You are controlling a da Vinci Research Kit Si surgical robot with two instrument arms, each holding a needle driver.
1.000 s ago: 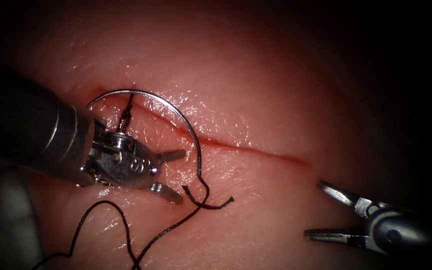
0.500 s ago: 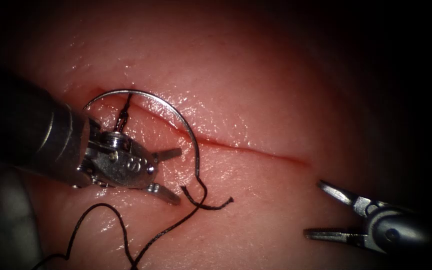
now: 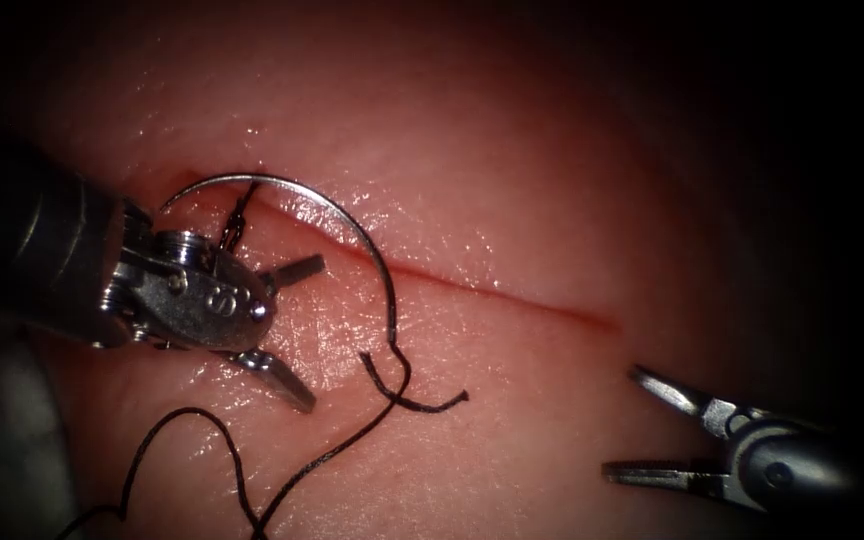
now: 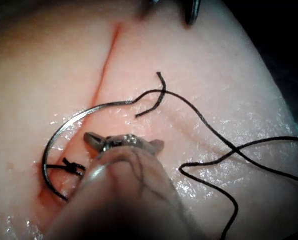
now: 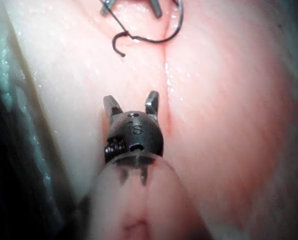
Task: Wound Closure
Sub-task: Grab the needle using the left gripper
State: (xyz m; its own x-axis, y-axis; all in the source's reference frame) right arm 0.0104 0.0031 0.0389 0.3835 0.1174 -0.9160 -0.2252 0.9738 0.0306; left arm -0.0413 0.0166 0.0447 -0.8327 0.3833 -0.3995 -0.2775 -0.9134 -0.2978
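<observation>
Left of centre, my left tool [image 3: 287,325] gapes empty, backed off the needle [image 3: 347,220], which arcs over the cut [image 3: 512,297], its tip lying free. Lower right, my right tool [image 3: 652,425] waits, spread, empty. Thread [image 3: 352,445] trails loose.

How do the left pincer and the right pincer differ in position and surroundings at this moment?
The left pincer sits at the cut's left end, beside the needle and thread; the right pincer sits past the cut's right end, apart from both. The left pincer's shaft enters from the left, the right's from the right. Both are open and hold nothing.
</observation>
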